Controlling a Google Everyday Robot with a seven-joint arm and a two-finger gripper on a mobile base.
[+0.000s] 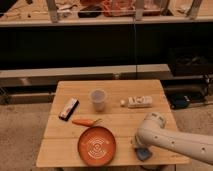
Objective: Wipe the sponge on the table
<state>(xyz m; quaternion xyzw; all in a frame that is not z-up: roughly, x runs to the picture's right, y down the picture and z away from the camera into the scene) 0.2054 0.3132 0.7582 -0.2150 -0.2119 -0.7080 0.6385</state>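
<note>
The small blue sponge (143,154) lies on the light wooden table (112,89) near its front right edge. My white arm reaches in from the right, and my gripper (139,148) is down at the sponge, mostly hidden behind the arm's wrist. The sponge shows only partly, under the end of the arm.
An orange plate (97,145) lies at the front centre, with an orange carrot-like object (84,121) just behind it. A clear plastic cup (98,99) stands mid-table. A black-and-white bar (68,108) is at the left, a white remote-like object (138,102) at the right. A long grey shelf (75,74) runs behind.
</note>
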